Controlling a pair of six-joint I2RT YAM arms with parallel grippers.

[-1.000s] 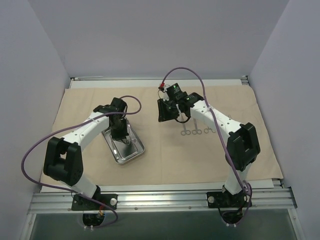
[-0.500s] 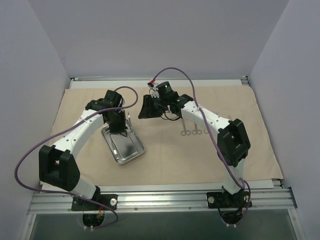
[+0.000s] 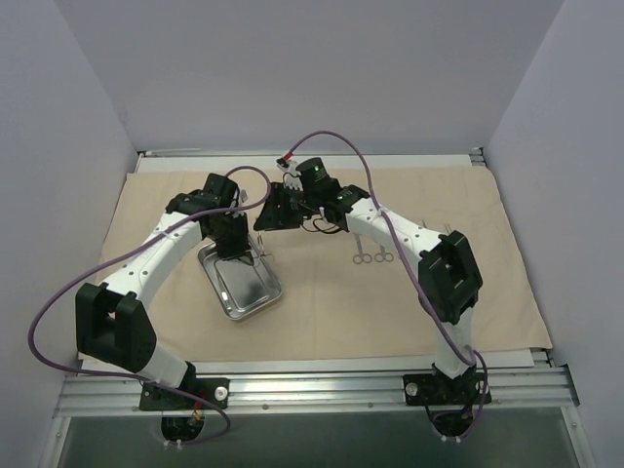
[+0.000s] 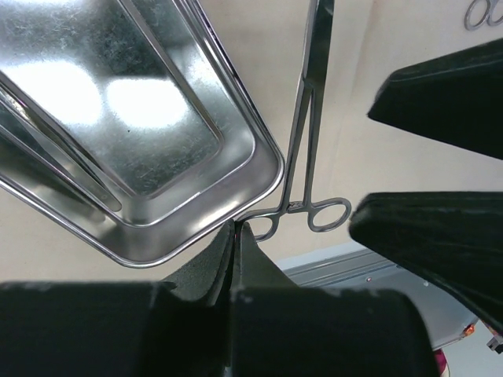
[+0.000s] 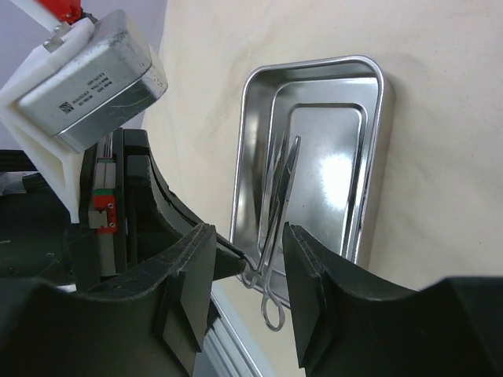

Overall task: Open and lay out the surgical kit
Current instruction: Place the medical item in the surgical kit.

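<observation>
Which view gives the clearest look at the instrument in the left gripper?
Left wrist: the instrument is sharp from rings to shaft, gripped near its rings by the left gripper. Right wrist shows it between the right gripper's open fingers. Top external barely shows it.

Left hand (image 4: 236,229) pinched shut on instrument (image 4: 305,126), right hand (image 5: 248,236) parted, wrists close together

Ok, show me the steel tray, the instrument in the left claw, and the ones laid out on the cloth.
Steel tray (image 4: 141,118): left wrist view, its shiny floor.
Held instrument (image 4: 316,39): left wrist view, its shaft.
Laid-out instruments (image 3: 374,257): top view, one's ring handles.
</observation>
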